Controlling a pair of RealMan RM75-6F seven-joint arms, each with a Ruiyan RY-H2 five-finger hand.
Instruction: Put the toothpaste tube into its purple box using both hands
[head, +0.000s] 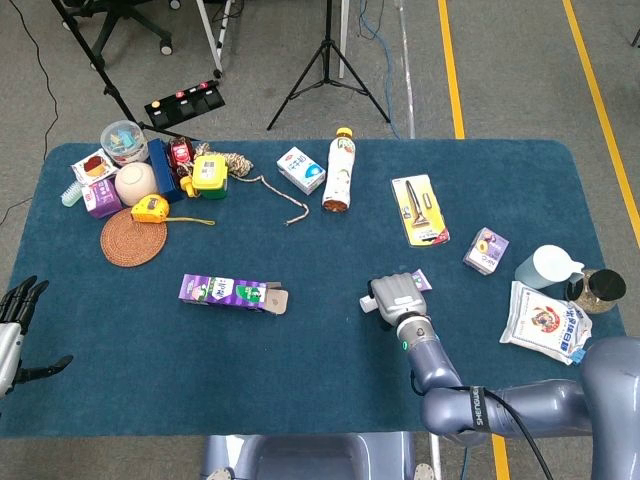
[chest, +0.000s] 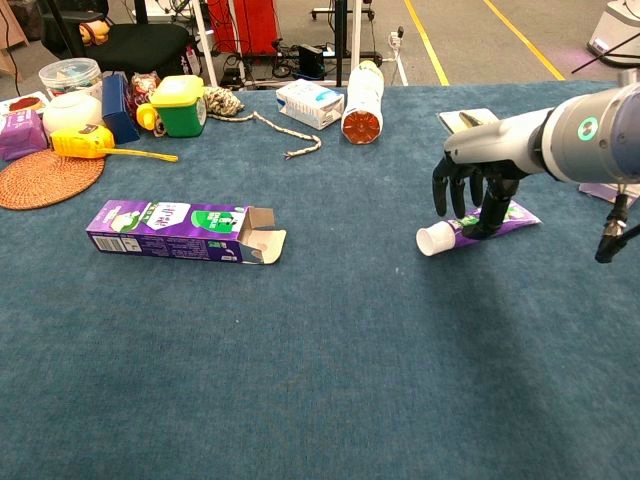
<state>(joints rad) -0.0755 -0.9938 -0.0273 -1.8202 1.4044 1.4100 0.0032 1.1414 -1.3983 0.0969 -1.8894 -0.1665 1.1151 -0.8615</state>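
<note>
1. The right hand (chest: 478, 190) hangs over the blue desk (chest: 330, 380) with its dark fingers (chest: 441, 190) pointing down and slightly spread.
2. Directly under that hand lies the toothpaste tube (chest: 470, 228), flat on the desk, its white cap end sticking out toward the hand's left side and its crimped tail out the other side.
3. The fingertips sit at or just above the tube; whether they actually press or pinch it cannot be told from either view. In the head view the right hand (head: 398, 296) covers most of the toothpaste tube (head: 420, 280).
4. The purple box (chest: 185, 231) lies on its long side well off to the right hand's left, its open flap end turned toward that hand.
5. The left hand (head: 14, 318) shows only in the head view, at the far edge of the frame beside the desk's corner, fingers apart and holding nothing.
6. Beyond the right hand lies a razor pack (chest: 490, 130), and farther to its left a bottle (chest: 362, 100) on its side.
</note>
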